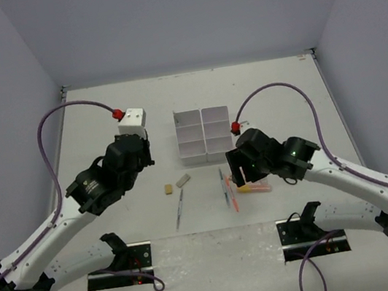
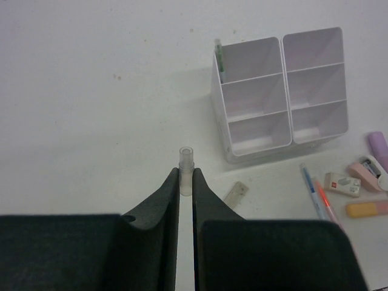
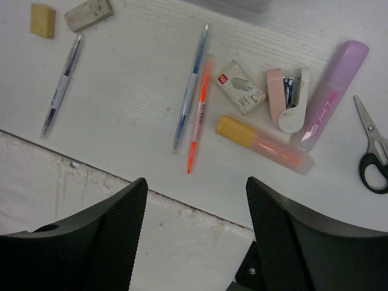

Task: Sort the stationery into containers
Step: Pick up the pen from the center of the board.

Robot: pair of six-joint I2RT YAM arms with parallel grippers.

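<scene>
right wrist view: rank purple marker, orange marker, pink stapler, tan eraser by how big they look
1. purple marker and orange marker: about the same length, the purple a little thicker; too close to rank
2. pink stapler
3. tan eraser, clearly the smallest

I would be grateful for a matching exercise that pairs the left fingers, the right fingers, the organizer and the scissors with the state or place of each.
Things:
1. left fingers
2. right fingers
3. organizer
4. scissors

States or places:
A. lying beside the purple marker
B. spread apart, nothing between them
C. a green pen stands in one corner compartment
D. closed on a thin pen

Pairs: 1-D, 2-B, 3-C, 4-A.
</scene>
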